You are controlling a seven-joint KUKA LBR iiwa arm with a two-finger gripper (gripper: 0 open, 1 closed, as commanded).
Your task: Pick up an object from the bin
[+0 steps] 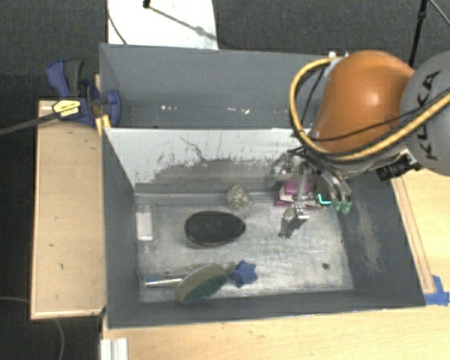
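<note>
My gripper (pixel 291 222) hangs low over the bin's right half, under the orange cover, its tip just above the floor. A small magenta thing (pixel 288 192) lies right behind it near the back wall, partly hidden by the wrist; I cannot tell if they touch. A black oval thing (pixel 214 229) lies flat to the gripper's left, in the middle of the bin. A small grey-green crumpled ball (pixel 238 196) sits behind the oval, apart from the gripper.
Along the front wall lie a green oval thing (pixel 201 283), a blue piece (pixel 244 273) touching it, and a thin metal stick (pixel 160 280). A small white block (pixel 144 225) stands at the left wall. The arm covers the bin's right rear corner.
</note>
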